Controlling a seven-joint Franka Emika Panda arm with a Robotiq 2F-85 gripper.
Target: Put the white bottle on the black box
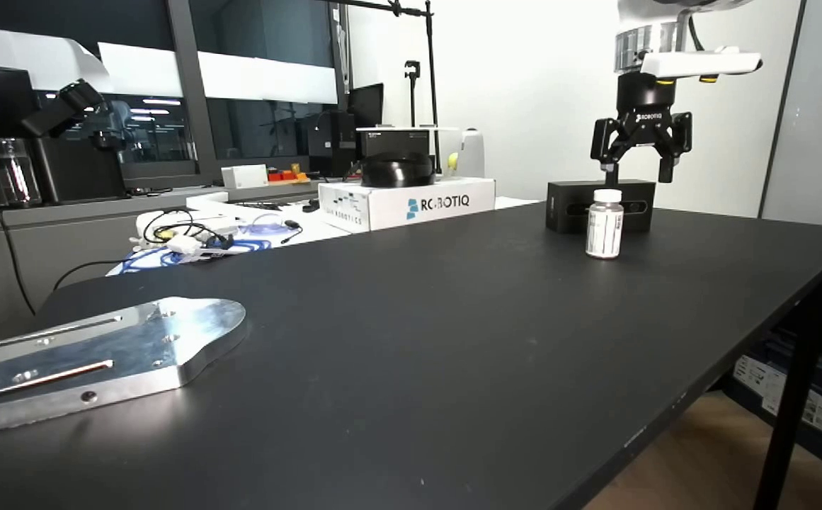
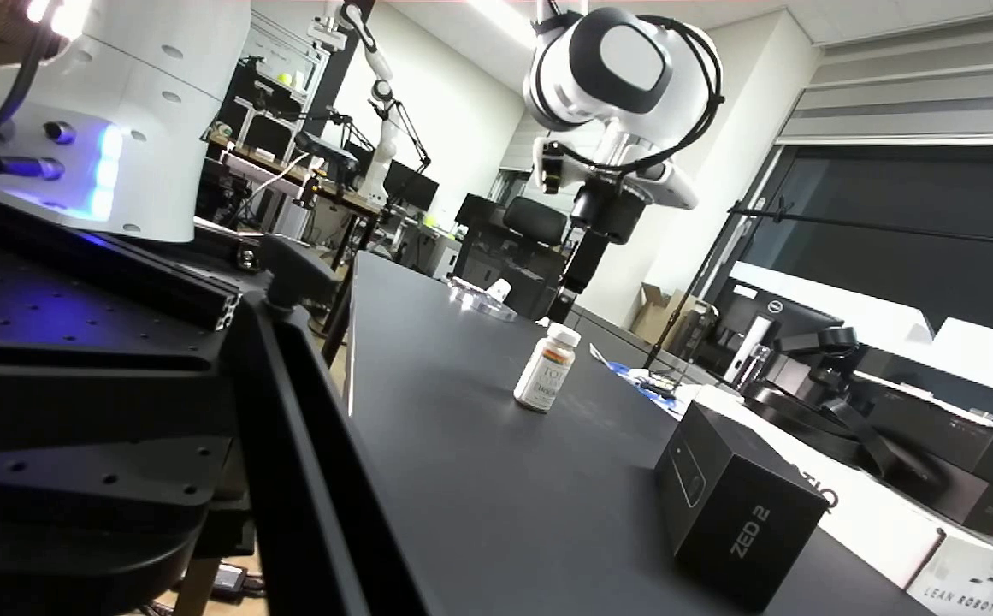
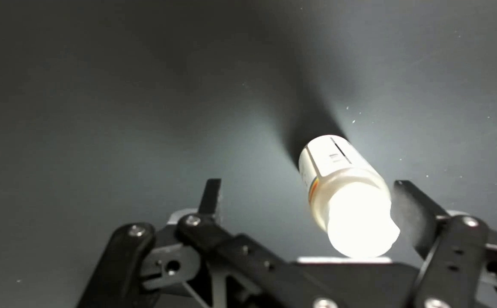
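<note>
The white bottle stands upright on the dark table, in front of the black box in an exterior view. In an exterior view the bottle and the black box, marked ZED 2, stand well apart. My gripper points down, open and empty, with fingertips around or above cap height; it also shows edge-on beyond the bottle. In the wrist view the bottle appears between the open fingers, nearer the right finger. Its cap is overexposed there. The black box is out of the wrist view.
A metal plate lies at one end of the table. A long white Robotiq carton stands beside the table, with dark items on top. Cables lie on a white surface nearby. The robot base stands near the table edge.
</note>
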